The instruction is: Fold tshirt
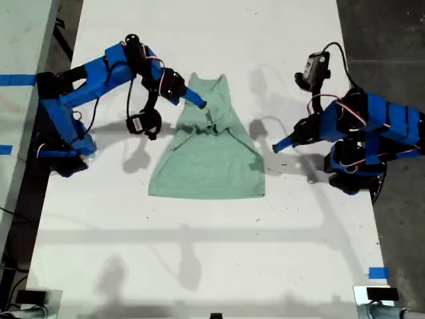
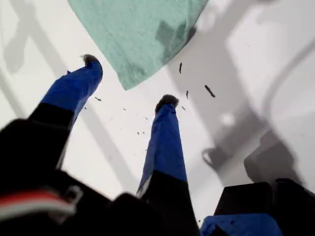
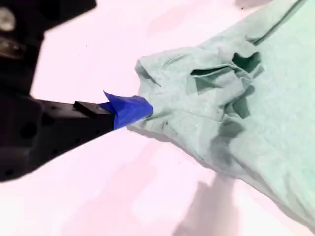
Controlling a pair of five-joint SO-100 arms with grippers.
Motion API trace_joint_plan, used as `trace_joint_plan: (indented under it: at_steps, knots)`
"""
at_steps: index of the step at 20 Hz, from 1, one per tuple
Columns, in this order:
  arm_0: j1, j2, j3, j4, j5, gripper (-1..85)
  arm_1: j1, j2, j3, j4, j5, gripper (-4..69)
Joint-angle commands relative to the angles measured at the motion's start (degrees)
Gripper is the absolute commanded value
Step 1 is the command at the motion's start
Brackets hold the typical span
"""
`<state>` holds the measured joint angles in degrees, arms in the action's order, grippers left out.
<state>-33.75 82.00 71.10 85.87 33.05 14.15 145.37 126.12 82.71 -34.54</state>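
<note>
Currently the tshirt lies mid-table, bunched at its upper part (soft, light, limp), so grip a hem corner; my first gripper hangs spread and empty, my second gripper touches cloth, spread unclear.

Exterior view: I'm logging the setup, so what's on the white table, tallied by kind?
Blue robot arms: 2
Pale mint-green cloth t-shirt: 1
Blue tape marks: 1
Total: 4
</note>
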Motion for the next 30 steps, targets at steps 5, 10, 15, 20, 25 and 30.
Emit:
trace_joint_plan:
  at_steps: [5,10,15,20,25,30]
  knots:
    - [11.34,25.84,33.57,-10.99,-14.06,32.4,-4.92,-10.99,3.43,-10.63,3.69,27.9]
    - [15.21,25.58,40.69,-16.26,-18.02,32.6,-7.12,-21.36,8.88,-23.12,8.96,29.8]
    - [15.29,25.49,40.78,-16.70,-18.02,32.6,-6.50,-33.57,7.73,-30.50,10.37,29.9]
    - [15.56,25.66,41.04,-16.35,-18.11,32.7,-5.89,-43.77,4.04,-32.26,10.20,29.9]
    - [15.21,25.66,41.13,-16.61,-18.11,32.7,-6.24,-51.59,-4.31,-28.74,8.61,26.7]
    - [15.03,25.66,41.31,-16.52,-18.11,32.6,-6.94,-55.63,-8.88,-24.96,8.17,-1.2]
